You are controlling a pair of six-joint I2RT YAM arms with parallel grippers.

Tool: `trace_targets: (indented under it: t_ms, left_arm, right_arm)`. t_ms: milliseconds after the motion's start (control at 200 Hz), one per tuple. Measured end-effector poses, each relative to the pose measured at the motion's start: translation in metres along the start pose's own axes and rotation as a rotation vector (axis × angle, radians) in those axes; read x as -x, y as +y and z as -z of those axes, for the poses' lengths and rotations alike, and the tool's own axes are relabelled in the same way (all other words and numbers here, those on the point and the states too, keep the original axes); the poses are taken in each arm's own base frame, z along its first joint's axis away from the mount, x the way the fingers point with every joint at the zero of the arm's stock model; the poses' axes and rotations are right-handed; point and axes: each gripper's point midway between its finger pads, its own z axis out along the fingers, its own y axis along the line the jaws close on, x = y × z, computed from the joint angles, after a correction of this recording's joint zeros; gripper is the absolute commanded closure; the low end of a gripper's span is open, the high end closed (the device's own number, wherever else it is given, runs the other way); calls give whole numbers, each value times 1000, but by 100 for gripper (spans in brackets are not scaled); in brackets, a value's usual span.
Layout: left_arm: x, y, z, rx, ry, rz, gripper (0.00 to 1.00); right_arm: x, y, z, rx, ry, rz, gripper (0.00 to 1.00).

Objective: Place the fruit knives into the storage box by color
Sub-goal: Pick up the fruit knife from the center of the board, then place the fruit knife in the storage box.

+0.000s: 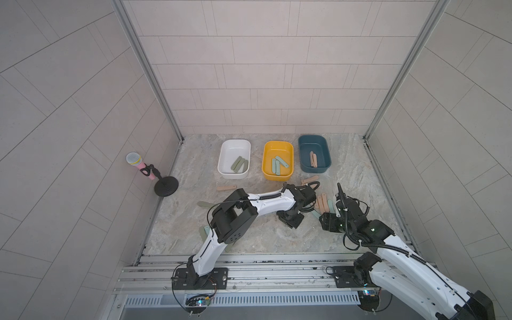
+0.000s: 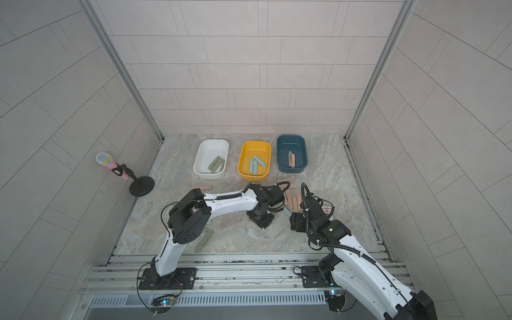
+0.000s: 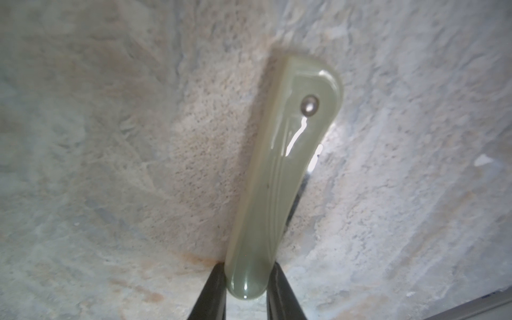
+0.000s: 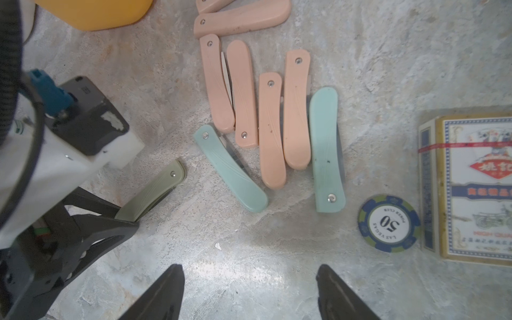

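Worktop [image 1: 257,238], marbled grey, listed from frame left to frame right in a top view.

1. Toy microphone [image 1: 137,164], pink handle, on a black stand, far left edge.
2. Loose fruit knives, left of centre: one peach-pink [image 1: 226,188]; one olive-green [image 1: 204,205] below it; two greenish ones [image 2: 203,241] partly under the left arm, lower left.
3. White storage box [image 1: 235,149], upper centre-left: holds olive-green knives [image 1: 237,164], lying side by side.
4. Yellow storage box [image 1: 277,149], upper centre: holds light teal knives [image 1: 278,166].
5. Left pincer [image 3: 246,279], just below frame centre: clamped narrow on the rounded end of one olive-green knife [image 3: 279,171], rivet end pointing away. Whether the knife is clear of the worktop cannot be told.
6. Blue storage box [image 1: 318,155], upper centre-right: holds peach-pink knives [image 1: 313,159], side by side.
7. Unsorted cluster [image 1: 322,203], between the two wrists, right of centre. The right wrist view shows at least six peach-pink knives [image 4: 271,130] and two light teal knives [image 4: 230,169], several touching. One more peach-pink knife [image 1: 309,180] lies just below the blue box.
8. Right pincer [image 4: 249,271], right of the cluster: jaws spread wide, nothing between them, above bare worktop.
9. Poker chip [image 4: 389,223], blue and olive, marked 50, beside a teal knife.
10. Pack of playing cards [image 4: 476,188], just beside the chip.
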Motion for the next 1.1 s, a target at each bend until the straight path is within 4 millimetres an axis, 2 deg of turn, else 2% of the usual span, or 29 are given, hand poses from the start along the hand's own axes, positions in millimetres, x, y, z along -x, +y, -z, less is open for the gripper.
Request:
trace_targets:
  t_ms: [150, 280, 390, 465, 620, 720, 866, 1031, 1101]
  left_arm:
    - [0, 33, 11, 15, -9, 89, 93]
    - [13, 80, 48, 25, -81, 207, 94]
    - [25, 131, 88, 39, -162, 333, 95]
    - [33, 177, 113, 70, -215, 433, 94]
    - [42, 265, 142, 164, -259, 591, 95]
    - [48, 310, 141, 224, -247, 647, 94]
    - [66, 351, 118, 274, -195, 659, 92]
    - [86, 372, 85, 291, -151, 635, 89]
    - [84, 373, 74, 284, -123, 628, 80]
  right_arm:
    - [0, 3, -6, 1, 23, 4, 21]
    - [5, 13, -12, 28, 39, 12, 20]
    - [14, 27, -20, 57, 59, 18, 20]
    - [21, 37, -27, 72, 82, 26, 19]
    - [41, 67, -39, 116, 113, 64, 19]
    - [51, 81, -45, 140, 125, 88, 19]
    - [66, 93, -43, 154, 112, 126, 20]
    - [78, 93, -35, 123, 102, 169, 23]
    - [77, 85, -35, 84, 112, 181, 25]
